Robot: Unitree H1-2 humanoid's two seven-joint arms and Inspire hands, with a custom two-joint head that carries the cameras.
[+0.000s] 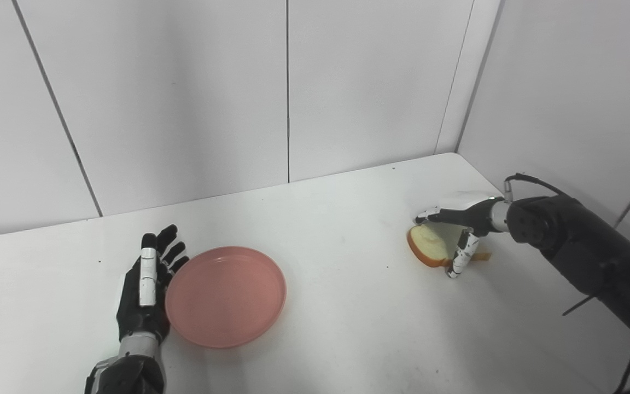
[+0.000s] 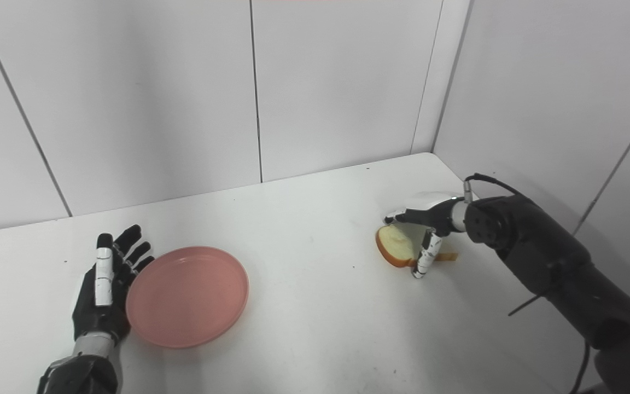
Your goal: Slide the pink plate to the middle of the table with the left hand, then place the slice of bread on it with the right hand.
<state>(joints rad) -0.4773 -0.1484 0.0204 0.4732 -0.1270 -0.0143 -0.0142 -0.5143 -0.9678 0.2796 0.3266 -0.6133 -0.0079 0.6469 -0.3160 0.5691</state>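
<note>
The pink plate (image 1: 226,295) lies flat on the white table (image 1: 348,306), left of centre near the front. My left hand (image 1: 148,284) rests open on the table with its fingers straight, its inner side against the plate's left rim. At the right, the slice of bread (image 1: 429,244), pale with an orange-brown crust, lies flat on the table. My right hand (image 1: 460,232) is open over it, fingers over its far edge and thumb down across its near edge. The hand hides part of the slice.
White wall panels (image 1: 287,93) close the table at the back and right, meeting in a corner behind the right hand. A black cable (image 1: 534,183) loops over the right wrist. The table's right edge runs under the right forearm.
</note>
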